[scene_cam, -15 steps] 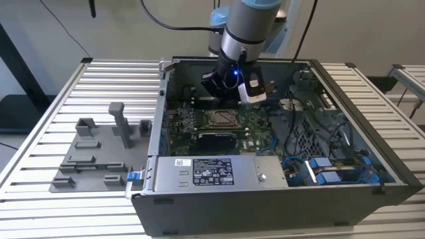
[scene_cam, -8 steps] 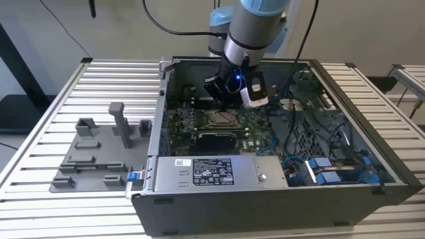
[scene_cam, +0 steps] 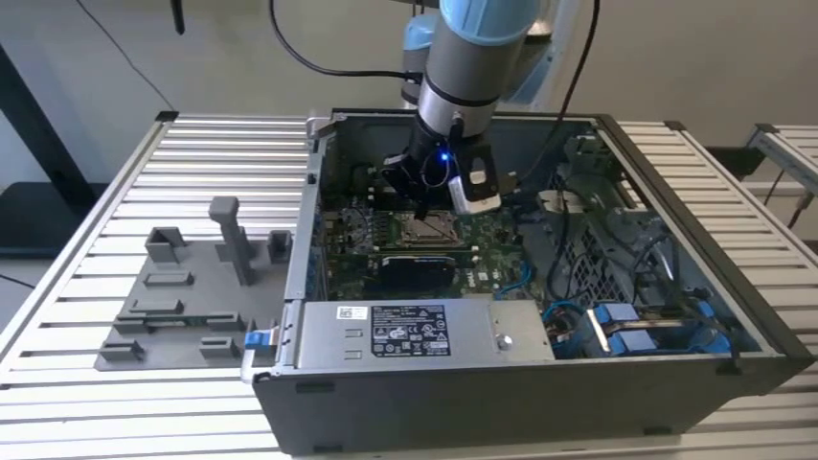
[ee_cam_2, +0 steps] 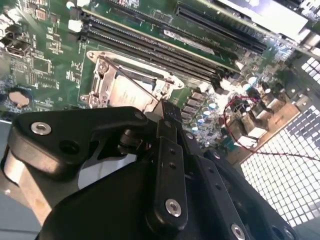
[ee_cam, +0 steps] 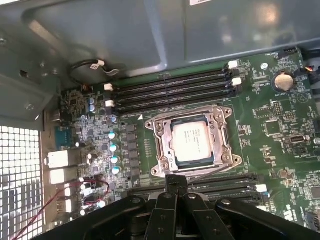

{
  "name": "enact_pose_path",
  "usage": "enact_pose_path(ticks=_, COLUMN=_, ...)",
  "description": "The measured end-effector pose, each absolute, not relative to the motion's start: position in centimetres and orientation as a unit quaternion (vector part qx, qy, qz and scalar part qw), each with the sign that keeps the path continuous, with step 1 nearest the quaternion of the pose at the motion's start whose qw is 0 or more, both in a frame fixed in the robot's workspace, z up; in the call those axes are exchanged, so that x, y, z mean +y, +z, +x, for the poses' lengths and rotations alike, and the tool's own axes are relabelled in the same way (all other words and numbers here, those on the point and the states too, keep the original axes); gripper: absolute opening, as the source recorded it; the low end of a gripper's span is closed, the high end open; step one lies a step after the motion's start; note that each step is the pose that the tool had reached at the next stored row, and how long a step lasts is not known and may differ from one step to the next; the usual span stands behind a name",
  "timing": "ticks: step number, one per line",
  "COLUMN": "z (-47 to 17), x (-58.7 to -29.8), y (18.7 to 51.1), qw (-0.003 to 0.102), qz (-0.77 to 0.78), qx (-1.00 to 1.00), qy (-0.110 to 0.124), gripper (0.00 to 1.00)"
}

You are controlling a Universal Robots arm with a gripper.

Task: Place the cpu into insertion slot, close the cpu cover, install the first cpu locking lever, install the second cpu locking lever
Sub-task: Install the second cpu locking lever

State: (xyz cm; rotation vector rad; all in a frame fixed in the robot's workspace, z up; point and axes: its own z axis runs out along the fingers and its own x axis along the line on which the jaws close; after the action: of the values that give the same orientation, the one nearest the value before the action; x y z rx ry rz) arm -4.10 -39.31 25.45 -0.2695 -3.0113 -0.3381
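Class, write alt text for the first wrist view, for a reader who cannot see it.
A cpu sits in the insertion slot of a green motherboard, its metal cover frame lying around it. The black gripper hovers at the slot's near edge, with dark memory slots beyond.

1. The gripper (ee_cam_2: 167,111) covers one edge of the socket (ee_cam_2: 127,85) in the second wrist view.
2. Its fingertips are visible in both wrist views.
3. In the exterior view, the arm (scene_cam: 466,57) is cut off above.
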Motion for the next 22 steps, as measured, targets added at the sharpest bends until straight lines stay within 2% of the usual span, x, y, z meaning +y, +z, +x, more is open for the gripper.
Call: enact_pose_path(ticks=22, z=-5.6, x=-39.1, y=23.6, qw=0.050, qz=-0.089, qx=-0.988, qy=-0.112, gripper=0.11)
